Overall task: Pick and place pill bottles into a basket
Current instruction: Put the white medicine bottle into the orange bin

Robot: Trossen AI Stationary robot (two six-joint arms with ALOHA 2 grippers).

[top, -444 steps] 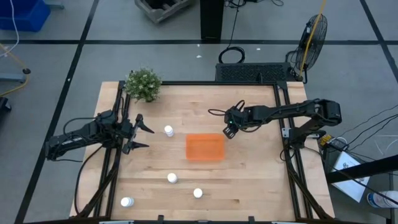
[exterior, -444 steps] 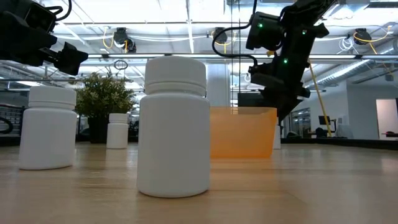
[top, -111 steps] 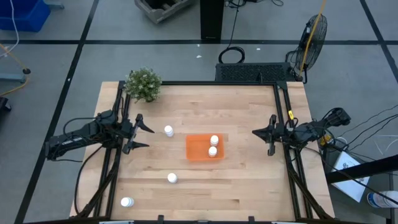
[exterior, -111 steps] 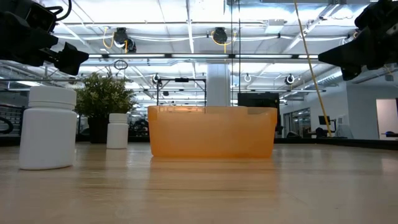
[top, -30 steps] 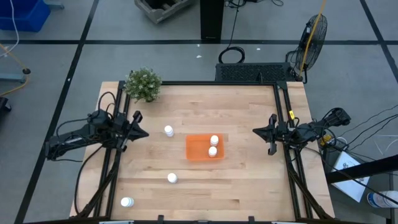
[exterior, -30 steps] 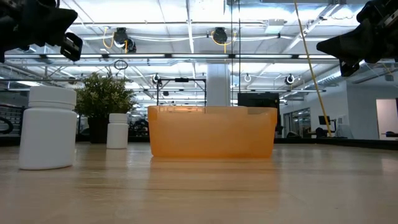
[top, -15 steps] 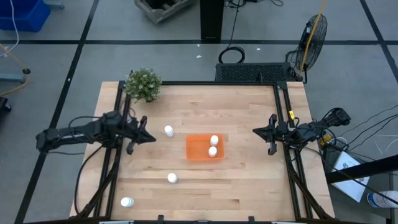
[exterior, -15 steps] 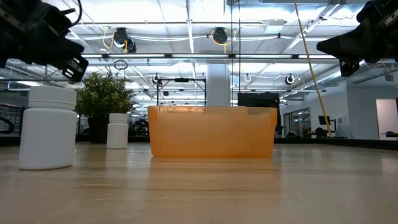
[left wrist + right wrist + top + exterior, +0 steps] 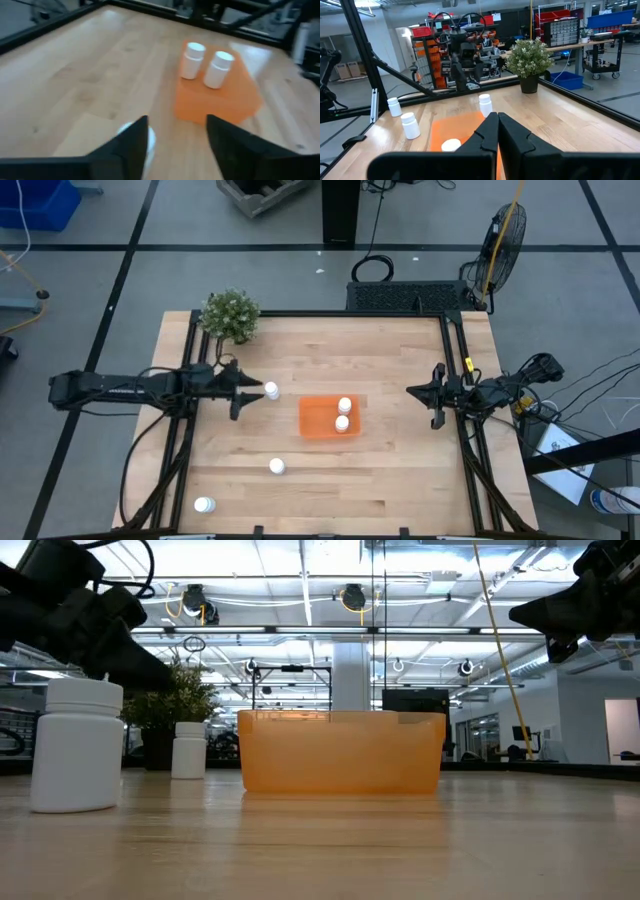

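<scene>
The orange basket (image 9: 322, 420) lies mid-table and holds two white pill bottles (image 9: 343, 413), which also show in the left wrist view (image 9: 205, 64). Three more bottles stand upright on the table: one (image 9: 271, 390) left of the basket, one (image 9: 277, 466) nearer, and one (image 9: 204, 504) at the near left corner. My left gripper (image 9: 248, 393) is open and empty, just left of the first bottle. In the left wrist view that bottle (image 9: 131, 131) is partly hidden behind one finger of my left gripper (image 9: 177, 122). My right gripper (image 9: 410, 392) is shut and empty, raised near the table's right edge.
A green potted plant (image 9: 230, 315) stands at the far left corner. Black frame rails run along the table's left (image 9: 190, 370) and right (image 9: 452, 370) edges. Bare wood lies between the basket and my right gripper.
My left gripper has reached from the table's left edge toward the right and come down, arriving close to the bottle left of the basket. Its fingers stay open. The bottles and the basket have not moved.
</scene>
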